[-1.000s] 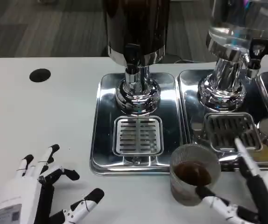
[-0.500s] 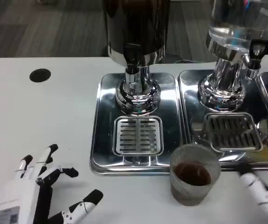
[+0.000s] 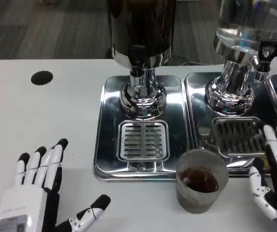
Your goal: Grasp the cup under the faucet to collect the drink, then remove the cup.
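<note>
Above the white bench (image 3: 42, 121), the left hand (image 3: 37, 193) hovers palm down, fingers spread, holding nothing; a small label on its back is too blurred to read. A dark dispenser (image 3: 141, 34) stands over a steel drip tray (image 3: 104, 140). The ribbed glass cup (image 3: 199, 181), holding dark drink, stands on the bench near the tray's front edge. The right hand (image 3: 276, 174) is beside it, fingers apart, not touching.

**Count of items at the bench**

One ribbed cup (image 3: 200, 180) (dark drink inside). Two drink dispensers, one dark (image 3: 141, 29), one clear (image 3: 247, 24). Two steel drip trays (image 3: 110, 140) (image 3: 196, 96) with grates. Two robot hands, left (image 3: 37, 193) and right (image 3: 273, 179). One black hole (image 3: 42, 78).
</note>
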Controlling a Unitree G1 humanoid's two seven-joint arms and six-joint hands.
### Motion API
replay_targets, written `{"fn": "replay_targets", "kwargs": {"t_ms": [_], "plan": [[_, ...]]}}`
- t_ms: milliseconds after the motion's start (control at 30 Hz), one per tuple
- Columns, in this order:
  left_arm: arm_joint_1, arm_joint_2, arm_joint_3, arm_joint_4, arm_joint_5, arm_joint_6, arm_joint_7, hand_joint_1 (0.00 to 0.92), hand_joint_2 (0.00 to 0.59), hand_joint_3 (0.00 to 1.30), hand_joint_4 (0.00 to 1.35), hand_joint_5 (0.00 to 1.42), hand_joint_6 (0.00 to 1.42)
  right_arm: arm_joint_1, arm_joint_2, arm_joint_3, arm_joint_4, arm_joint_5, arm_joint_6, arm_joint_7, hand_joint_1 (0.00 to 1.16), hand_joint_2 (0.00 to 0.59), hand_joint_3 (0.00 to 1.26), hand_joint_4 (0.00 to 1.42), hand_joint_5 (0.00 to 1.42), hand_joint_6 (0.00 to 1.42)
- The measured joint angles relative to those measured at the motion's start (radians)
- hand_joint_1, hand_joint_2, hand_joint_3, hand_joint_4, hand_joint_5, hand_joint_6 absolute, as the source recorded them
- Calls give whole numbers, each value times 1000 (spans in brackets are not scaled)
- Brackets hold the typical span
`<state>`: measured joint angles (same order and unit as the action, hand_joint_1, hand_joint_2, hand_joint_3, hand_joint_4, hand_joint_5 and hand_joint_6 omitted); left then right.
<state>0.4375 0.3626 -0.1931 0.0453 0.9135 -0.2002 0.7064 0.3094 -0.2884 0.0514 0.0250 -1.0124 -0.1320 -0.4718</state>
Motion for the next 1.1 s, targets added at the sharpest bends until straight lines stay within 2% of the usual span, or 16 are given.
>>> {"fn": "replay_targets", "kwargs": {"t_ms": [133, 267, 500, 667, 867, 1100], "plan": [[13, -8, -33, -11, 58, 36, 17, 0, 143, 25, 0, 28, 0, -2, -19, 40, 57, -48, 53, -53, 0, 579, 34, 0, 0, 0], [35, -18, -71, -15, 101, 67, 32, 0, 144, 24, 0, 27, 0, 8, -45, 67, 99, -48, 70, -94, 0, 584, 37, 0, 0, 0], [60, -20, -97, -27, 118, 110, 35, 0, 143, 38, 0, 26, 0, 12, -81, 100, 158, 0, 49, -162, 0, 586, 48, 0, 0, 0], [81, -25, -98, -45, 114, 117, 61, 0, 142, 53, 0, 35, 0, 7, -103, 130, 201, 27, 38, -178, 0, 586, 66, 0, 0, 0], [86, -26, -98, -38, 93, 111, 82, 0, 142, 72, 0, 39, 0, 5, -113, 151, 201, 42, 39, -178, 0, 586, 86, 0, 0, 0], [79, -26, -97, -15, 71, 102, 98, 0, 143, 90, 0, 49, 0, 11, -115, 158, 148, 60, 43, -177, 0, 586, 103, 0, 0, 0]]}}
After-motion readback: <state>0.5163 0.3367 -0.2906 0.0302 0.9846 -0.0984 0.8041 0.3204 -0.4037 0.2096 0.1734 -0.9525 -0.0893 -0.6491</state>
